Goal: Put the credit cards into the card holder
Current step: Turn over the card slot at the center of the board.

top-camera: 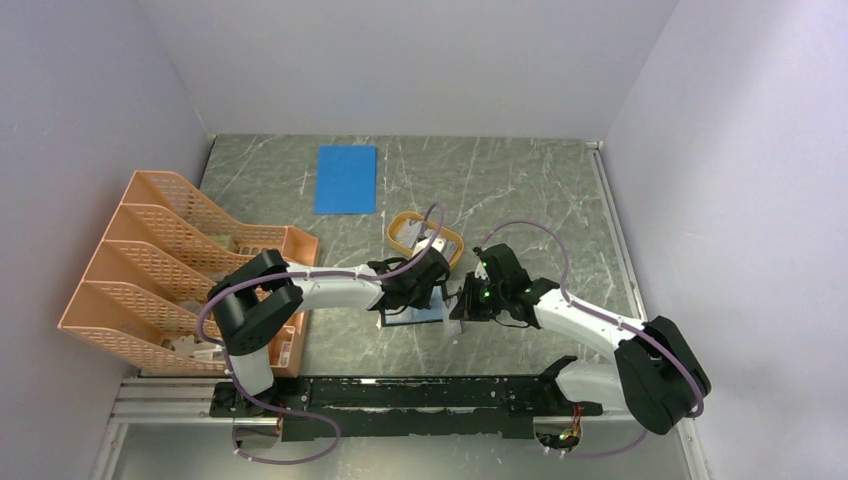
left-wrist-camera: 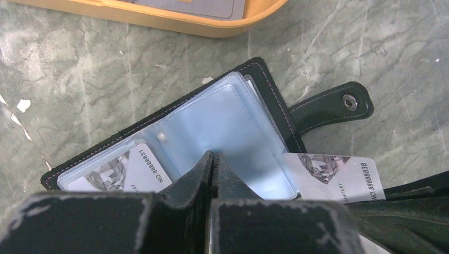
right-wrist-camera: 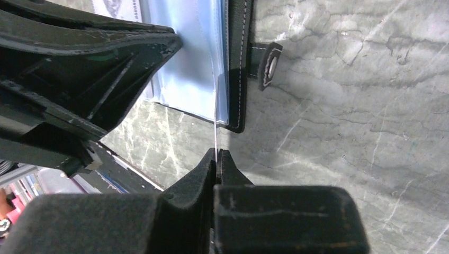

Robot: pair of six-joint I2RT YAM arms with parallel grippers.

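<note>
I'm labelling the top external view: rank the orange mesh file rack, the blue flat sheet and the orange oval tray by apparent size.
1. orange mesh file rack
2. blue flat sheet
3. orange oval tray, only slightly smaller-looking and partly covered, so unsure

— Soft, even light from overhead; only small shadows on the table [top-camera: 520,190].
— Close up, the right gripper [right-wrist-camera: 216,154] blurs near the lens; the card holder [left-wrist-camera: 227,121] sleeves shine pale.

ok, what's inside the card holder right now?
One credit card in a clear pocket of the card holder; the next pocket looks empty. Left gripper covers its lower edge; pages underneath hidden.
</note>
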